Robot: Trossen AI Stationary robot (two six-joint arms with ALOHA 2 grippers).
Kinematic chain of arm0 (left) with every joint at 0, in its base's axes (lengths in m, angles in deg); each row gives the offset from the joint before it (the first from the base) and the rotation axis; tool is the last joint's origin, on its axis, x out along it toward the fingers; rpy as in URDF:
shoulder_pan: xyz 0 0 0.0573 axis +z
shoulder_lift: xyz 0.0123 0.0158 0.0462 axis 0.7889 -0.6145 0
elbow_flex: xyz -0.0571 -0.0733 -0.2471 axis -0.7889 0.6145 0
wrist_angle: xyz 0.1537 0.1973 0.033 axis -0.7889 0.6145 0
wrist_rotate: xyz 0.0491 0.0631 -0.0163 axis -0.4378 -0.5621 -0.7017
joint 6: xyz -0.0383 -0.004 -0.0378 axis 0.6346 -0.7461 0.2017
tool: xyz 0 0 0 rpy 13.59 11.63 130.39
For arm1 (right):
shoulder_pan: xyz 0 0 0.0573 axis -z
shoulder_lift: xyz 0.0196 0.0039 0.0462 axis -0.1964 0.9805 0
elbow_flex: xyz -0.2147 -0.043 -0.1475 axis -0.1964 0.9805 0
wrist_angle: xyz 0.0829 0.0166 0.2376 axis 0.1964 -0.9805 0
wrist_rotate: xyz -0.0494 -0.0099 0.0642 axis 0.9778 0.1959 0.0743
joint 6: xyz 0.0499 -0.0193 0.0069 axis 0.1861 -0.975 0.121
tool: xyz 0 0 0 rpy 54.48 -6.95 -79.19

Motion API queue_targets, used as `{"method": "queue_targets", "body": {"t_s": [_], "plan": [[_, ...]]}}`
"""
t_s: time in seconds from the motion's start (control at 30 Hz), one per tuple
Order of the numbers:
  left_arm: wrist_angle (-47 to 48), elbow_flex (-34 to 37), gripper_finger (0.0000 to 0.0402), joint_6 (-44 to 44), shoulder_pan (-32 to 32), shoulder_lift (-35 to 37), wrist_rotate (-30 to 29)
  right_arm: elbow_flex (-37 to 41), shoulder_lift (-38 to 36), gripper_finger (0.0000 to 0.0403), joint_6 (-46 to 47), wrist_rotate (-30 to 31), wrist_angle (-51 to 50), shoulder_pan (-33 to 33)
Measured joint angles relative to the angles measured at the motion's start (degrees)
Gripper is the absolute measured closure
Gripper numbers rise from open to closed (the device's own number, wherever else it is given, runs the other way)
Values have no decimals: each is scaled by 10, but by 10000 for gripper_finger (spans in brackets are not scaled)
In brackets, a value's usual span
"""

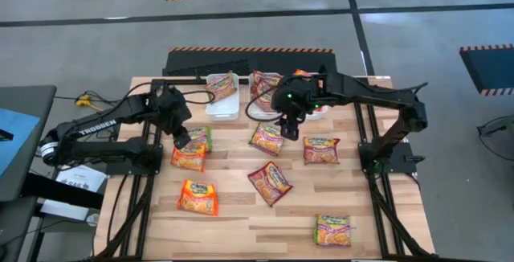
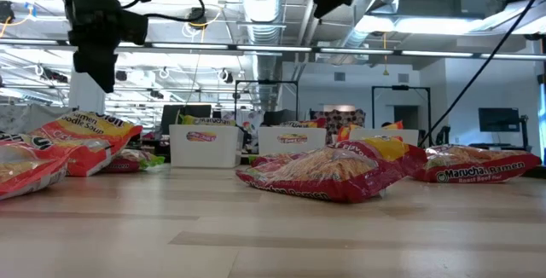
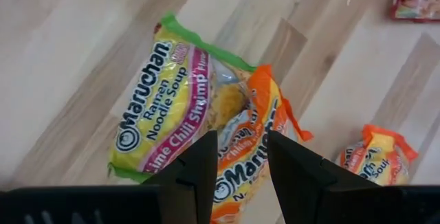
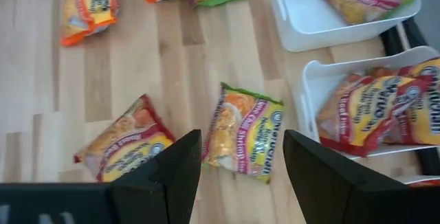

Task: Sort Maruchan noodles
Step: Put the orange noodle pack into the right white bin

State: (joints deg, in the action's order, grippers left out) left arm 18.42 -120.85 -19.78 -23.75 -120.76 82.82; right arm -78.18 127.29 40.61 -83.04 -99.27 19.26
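Observation:
Several Maruchan noodles packets lie loose on the wooden table (image 1: 241, 230). My left gripper (image 1: 183, 139) hovers open over a green-trimmed packet (image 3: 165, 107) and an orange-trimmed packet (image 3: 251, 155) that overlaps it; nothing sits between its fingers (image 3: 196, 172). My right gripper (image 1: 289, 125) hangs partly open above another green-trimmed packet (image 4: 244, 141), which lies near the middle of the table. A maroon-trimmed packet (image 4: 127, 145) lies beside that one. Other packets rest in the white bins (image 1: 222, 93) at the back.
Three white bins stand along the back edge, the middle bin (image 4: 371, 107) holding maroon-trimmed packets. Loose packets also lie at the front left (image 1: 197, 196), centre (image 1: 270, 183), right (image 1: 321, 149) and front right (image 1: 333, 230). Bare wood shows along the front edge.

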Motion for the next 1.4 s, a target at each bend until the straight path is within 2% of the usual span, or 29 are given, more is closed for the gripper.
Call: {"method": "queue_targets", "body": {"t_s": [0.37,0.67,1.0,1.13,1.4], "plan": [[-5,31,289,-56,-56,-4,-16,28,8,175,64,0,-23,-43],[-24,34,289,-82,-78,-4,-22,28,7,175,68,0,0,-71],[-58,34,289,-91,-81,-96,-25,28,7,175,68,0,9,-84],[-57,34,289,-87,-81,-128,-4,28,7,175,68,1,9,-87],[-52,34,289,-82,-88,-154,23,28,7,175,68,1,9,-87]]}}
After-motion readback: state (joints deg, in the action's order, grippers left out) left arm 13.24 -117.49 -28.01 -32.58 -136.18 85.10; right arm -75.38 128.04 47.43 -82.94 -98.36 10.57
